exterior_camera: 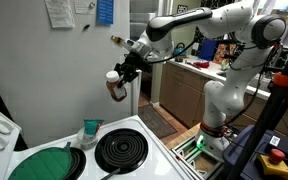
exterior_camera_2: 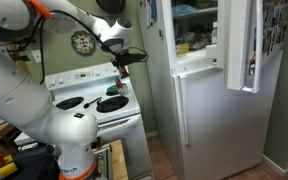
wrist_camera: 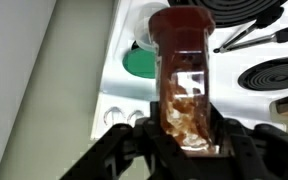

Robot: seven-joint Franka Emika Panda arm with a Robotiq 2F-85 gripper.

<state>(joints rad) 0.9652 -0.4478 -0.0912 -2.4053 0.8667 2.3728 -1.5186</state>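
Observation:
My gripper (wrist_camera: pixel 184 135) is shut on a clear jar (wrist_camera: pixel 182 70) with a white lid and brownish-red contents. In the wrist view the jar fills the middle, base pointing away, above the white stove (wrist_camera: pixel 234 100). In an exterior view the gripper (exterior_camera: pixel 121 80) holds the jar (exterior_camera: pixel 115 88) in the air, well above the stove (exterior_camera: pixel 134 165) and in front of the fridge's white side. In an exterior view the gripper (exterior_camera_2: pixel 122 59) hangs over the stove top (exterior_camera_2: pixel 94 105), next to the fridge (exterior_camera_2: pixel 209 100).
A green pan lid (exterior_camera: pixel 46 163) covers one burner and a black coil burner (exterior_camera: pixel 121 149) lies bare. A teal packet sits in a clear tub at the stove's back. A dark utensil (wrist_camera: pixel 249 38) lies between burners. Cluttered counters (exterior_camera: pixel 199 65) stand behind the arm.

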